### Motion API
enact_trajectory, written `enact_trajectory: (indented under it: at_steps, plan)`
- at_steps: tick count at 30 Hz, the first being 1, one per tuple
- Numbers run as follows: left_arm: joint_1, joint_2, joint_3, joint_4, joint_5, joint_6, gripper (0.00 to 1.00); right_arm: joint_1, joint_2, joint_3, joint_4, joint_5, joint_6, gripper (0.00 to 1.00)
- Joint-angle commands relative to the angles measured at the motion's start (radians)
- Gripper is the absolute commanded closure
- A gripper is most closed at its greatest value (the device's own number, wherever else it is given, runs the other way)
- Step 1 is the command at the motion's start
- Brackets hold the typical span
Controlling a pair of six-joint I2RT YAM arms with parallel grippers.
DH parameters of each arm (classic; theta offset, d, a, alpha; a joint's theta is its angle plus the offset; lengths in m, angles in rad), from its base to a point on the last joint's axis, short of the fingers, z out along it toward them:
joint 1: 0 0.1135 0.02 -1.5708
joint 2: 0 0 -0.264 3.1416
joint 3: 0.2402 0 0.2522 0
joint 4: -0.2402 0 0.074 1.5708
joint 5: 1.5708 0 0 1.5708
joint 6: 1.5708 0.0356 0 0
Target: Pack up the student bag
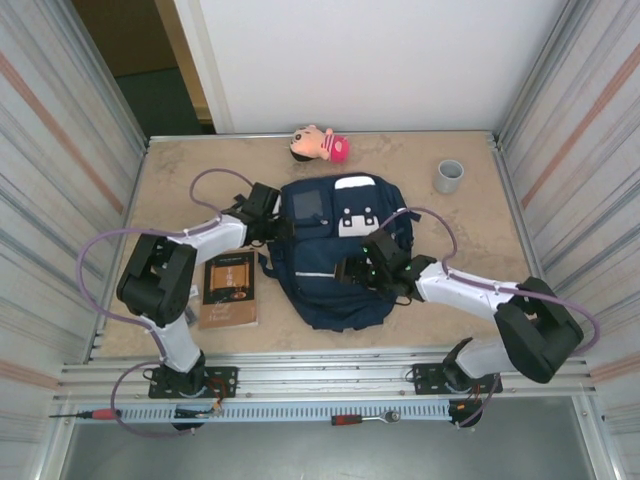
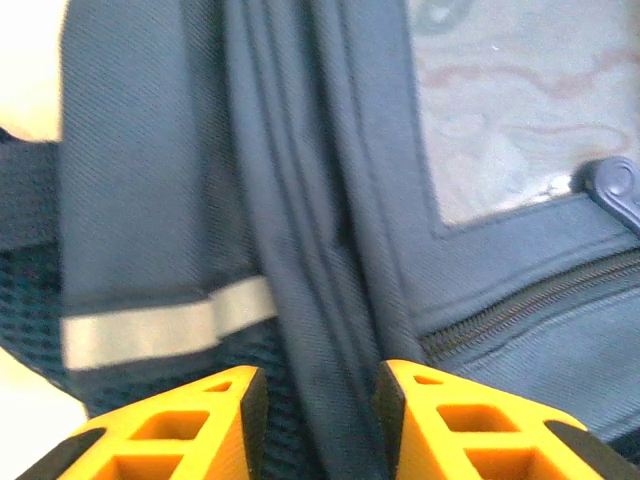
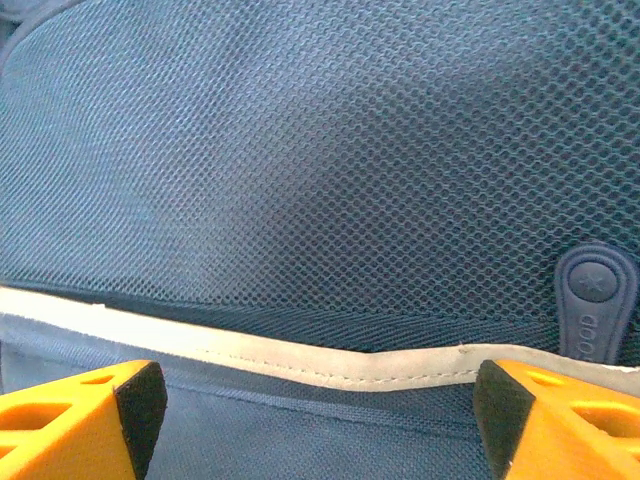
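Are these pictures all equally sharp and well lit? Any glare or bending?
Top view: sharp, evenly lit, walls splay outward. Left wrist: bag too close, soft, upper-left corner washed out. Right wrist: mesh crisp mid-frame, softer toward the top left.

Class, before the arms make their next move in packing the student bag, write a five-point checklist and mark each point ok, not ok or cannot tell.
1. The left gripper closed on a fold of the student bag: ok.
2. The right gripper open over the bag's mesh: ok.
3. The zipper opened for packing: not ok, looks closed.
4. The book lying free beside the bag: ok.
5. Room inside the bag: cannot tell.
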Motion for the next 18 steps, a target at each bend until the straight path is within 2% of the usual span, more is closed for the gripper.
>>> enact_trajectory:
  at_steps: [1, 6, 12, 15, 18]
  plan:
    - [-0.084, -0.009, -0.063, -0.044, 0.018, -0.058, 0.64, 0.028, -0.019, -0.07, -0.13, 0.008, 0.096, 0.17]
    - [-0.163, -0.099, -0.153, -0.043, -0.063, -0.126, 0.64, 0.031, -0.129, -0.108, -0.16, 0.044, 0.073, 0.15]
    - [-0.187, -0.3, -0.183, -0.053, -0.15, -0.106, 0.44, -0.043, -0.373, -0.005, -0.395, 0.05, -0.02, 0.12]
    - [-0.203, -0.425, -0.188, -0.037, -0.196, -0.01, 0.42, -0.2, -0.504, 0.007, -0.485, -0.055, -0.07, 0.11]
    - [-0.211, -0.527, -0.207, -0.009, -0.184, 0.089, 0.42, -0.458, -0.574, -0.019, -0.534, -0.224, -0.143, 0.12]
